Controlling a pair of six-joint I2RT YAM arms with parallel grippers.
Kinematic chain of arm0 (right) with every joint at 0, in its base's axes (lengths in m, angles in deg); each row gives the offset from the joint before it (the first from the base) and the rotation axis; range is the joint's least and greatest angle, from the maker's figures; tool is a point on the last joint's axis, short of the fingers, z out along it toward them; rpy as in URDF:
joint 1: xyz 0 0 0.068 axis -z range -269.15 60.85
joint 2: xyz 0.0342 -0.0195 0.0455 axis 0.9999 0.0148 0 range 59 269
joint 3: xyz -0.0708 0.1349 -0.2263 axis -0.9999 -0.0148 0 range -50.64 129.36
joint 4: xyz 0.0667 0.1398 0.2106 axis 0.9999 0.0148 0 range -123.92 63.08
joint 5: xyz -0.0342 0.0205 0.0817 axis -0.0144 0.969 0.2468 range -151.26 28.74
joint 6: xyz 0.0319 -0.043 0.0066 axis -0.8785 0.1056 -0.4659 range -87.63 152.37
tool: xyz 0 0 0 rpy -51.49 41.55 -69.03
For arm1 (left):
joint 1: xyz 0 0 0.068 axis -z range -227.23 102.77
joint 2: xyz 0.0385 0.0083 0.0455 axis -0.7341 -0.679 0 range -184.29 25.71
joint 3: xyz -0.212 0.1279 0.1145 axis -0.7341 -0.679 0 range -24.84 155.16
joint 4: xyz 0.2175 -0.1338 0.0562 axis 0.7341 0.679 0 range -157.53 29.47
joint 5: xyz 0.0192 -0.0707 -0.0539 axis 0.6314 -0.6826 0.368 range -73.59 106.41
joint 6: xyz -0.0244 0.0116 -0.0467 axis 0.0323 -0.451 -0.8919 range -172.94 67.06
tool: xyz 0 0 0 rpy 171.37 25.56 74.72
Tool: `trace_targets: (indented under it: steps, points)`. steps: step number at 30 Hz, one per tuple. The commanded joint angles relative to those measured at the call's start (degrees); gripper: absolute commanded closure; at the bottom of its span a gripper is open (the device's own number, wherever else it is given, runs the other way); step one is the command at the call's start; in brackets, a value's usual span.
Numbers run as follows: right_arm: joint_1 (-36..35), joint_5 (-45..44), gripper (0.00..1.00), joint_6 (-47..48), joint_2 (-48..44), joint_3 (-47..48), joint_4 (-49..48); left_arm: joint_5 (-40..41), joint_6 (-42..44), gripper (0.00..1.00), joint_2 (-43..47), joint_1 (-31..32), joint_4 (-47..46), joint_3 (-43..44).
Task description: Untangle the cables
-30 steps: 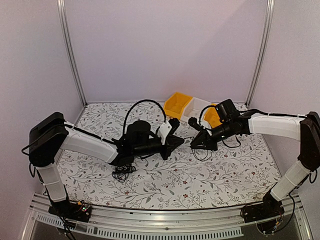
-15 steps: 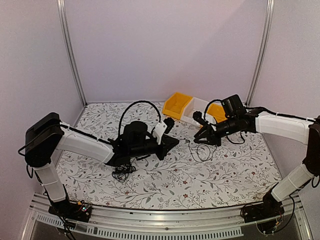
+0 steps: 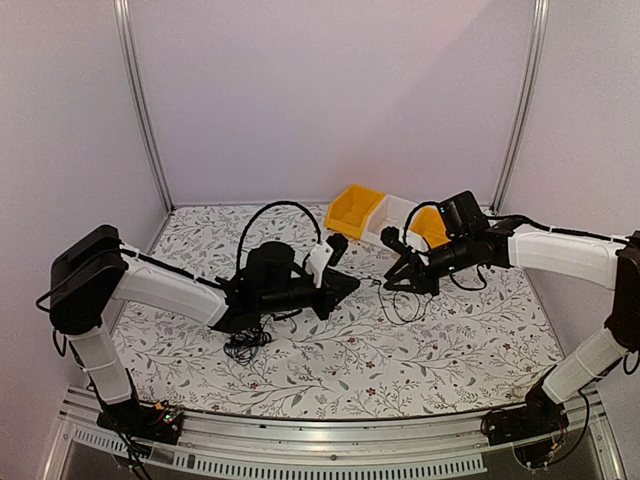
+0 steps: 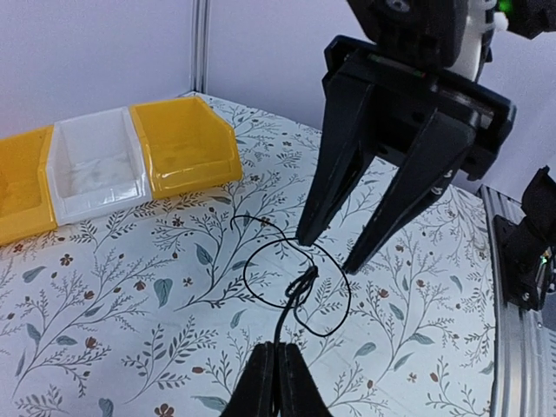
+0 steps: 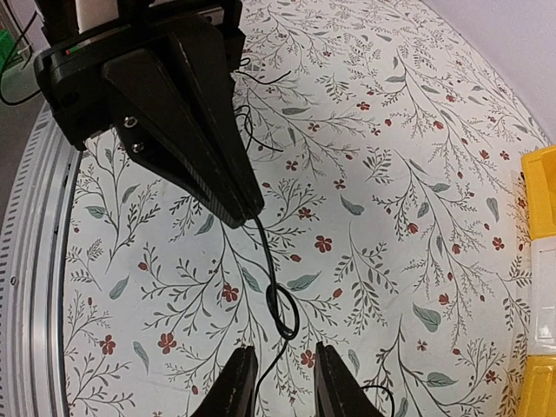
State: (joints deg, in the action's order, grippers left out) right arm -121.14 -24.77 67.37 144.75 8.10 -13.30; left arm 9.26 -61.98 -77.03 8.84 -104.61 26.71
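Tangle at my far left: a small scribbly clump of thin black cable [image 3: 245, 345] lies on the worktop [image 3: 450, 350], a white cloth printed with grey-green leafy sprigs and small red flowers. It sits just under my left arm [image 3: 170, 285], which is smooth white shell with matt black joints.

That arm reaches low across the cloth toward the middle. My left jaws are clenched, the two black tapered fingertips [image 4: 261, 382] pressed flat together on the end of a single thin black cable [image 4: 291, 282]. From the pinch the cable runs away from me and opens into one wide round loop lying on the print, with a small tight knot where the strand crosses itself and a short loose tail curling off the far side.

My right jaws face the left ones from just beside them. They are only partly open and grasp nothing. Their fingers [image 4: 334, 174] are long, black, hard-edged wedges, and their tips stand over the far rim of the loop; I cannot tell whether they touch the cloth. In the right wrist view the cable leaves the left tip, passes through the little knot and runs down between my two parted right fingers.

Behind the right jaws, at the back of the worktop, three open-topped bins stand side by side: a glossy yellow plastic bin [image 3: 357, 212], a milky white plastic bin [image 4: 91, 165], and a second yellow plastic bin [image 4: 182, 143].

My right arm [image 3: 555, 250], the same white shell, comes in from the right edge.
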Motion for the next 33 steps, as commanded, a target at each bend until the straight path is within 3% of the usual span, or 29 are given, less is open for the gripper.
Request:
trace_targets:
  steps: [1,7,19,33]
  points:
    - [-0.8,-0.7,0.74,0.3,1.3,0.4,0.0,-0.8,-1.0,1.0,2.4,-0.7,-2.2,-0.7]
    - [-1.2,-1.5,0.75,0.4,2.3,0.5,0.0,-1.4,-1.7,1.0,2.2,-0.7,-3.2,-0.5]
    - [-1.5,-1.7,0.9,-0.1,1.9,0.4,-0.8,-3.4,-2.6,1.0,0.4,-0.7,-3.5,0.1]
    - [-1.6,-2.2,0.89,0.4,1.4,0.1,-0.8,-7.8,-0.7,1.0,-3.5,-0.6,4.3,5.0]
